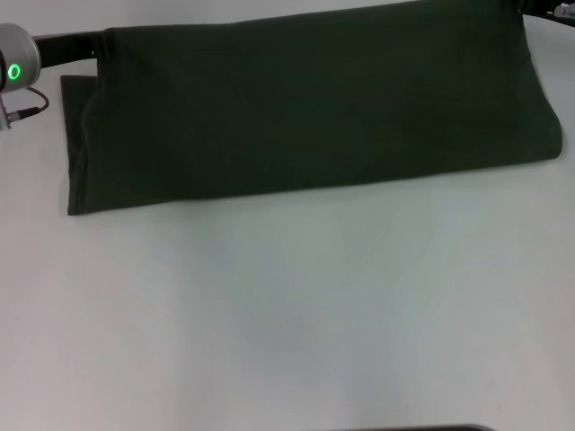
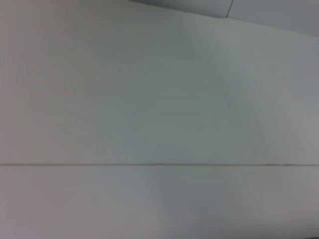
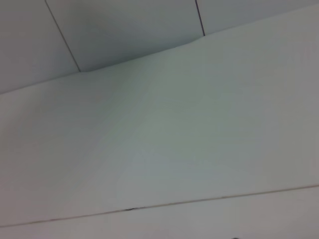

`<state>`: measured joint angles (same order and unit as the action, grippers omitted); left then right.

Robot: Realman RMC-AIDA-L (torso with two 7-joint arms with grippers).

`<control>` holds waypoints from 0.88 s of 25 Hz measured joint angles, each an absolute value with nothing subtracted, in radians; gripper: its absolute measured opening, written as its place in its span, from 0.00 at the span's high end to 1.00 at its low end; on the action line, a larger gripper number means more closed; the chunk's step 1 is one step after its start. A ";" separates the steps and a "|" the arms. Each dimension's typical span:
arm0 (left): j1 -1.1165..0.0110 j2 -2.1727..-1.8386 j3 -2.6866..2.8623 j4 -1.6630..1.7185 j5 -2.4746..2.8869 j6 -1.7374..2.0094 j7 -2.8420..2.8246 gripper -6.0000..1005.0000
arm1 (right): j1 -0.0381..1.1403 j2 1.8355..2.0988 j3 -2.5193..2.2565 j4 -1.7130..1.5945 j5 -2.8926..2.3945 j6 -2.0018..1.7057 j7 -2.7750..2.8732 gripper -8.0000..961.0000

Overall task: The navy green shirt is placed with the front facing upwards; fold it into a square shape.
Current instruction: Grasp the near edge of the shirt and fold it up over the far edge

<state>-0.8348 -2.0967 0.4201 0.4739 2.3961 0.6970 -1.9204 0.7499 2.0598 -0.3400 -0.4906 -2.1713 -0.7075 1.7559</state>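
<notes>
The navy green shirt stretches as a wide dark band across the far part of the white table. No lettering or collar shows. Its upper edge is pulled straight and held up between both arms, and the cloth slopes down from there to a fold line nearer me. My left gripper holds the top left corner and my right gripper holds the top right corner. The left gripper shows plainly, and the picture's edge mostly cuts off the right one. A lower layer of the shirt lies flat on the table at the left. Neither wrist view shows the shirt.
A wrist section of the left arm with a green ring light and a cable sits at the far left edge. Both wrist views show only white table surface with thin seams.
</notes>
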 joint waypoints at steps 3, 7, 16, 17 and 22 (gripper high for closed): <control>-0.835 -2.098 0.420 0.473 2.396 0.695 -1.920 0.95 | 0.749 2.060 -0.341 -0.489 -2.170 -0.697 1.756 0.95; -0.835 -2.099 0.420 0.473 2.396 0.695 -1.920 0.94 | 0.749 2.060 -0.341 -0.481 -2.170 -0.693 1.756 0.95; -0.835 -2.124 0.428 0.481 2.397 0.663 -1.908 0.93 | 0.749 2.070 -0.349 -0.467 -2.123 -0.691 1.696 0.95; -0.835 -2.128 0.431 0.482 2.397 0.659 -1.905 0.92 | 0.749 2.071 -0.351 -0.463 -2.114 -0.699 1.678 0.95; -0.831 -2.139 0.434 0.486 2.396 0.641 -1.905 0.88 | 0.753 2.073 -0.387 -0.454 -2.107 -0.714 1.665 0.95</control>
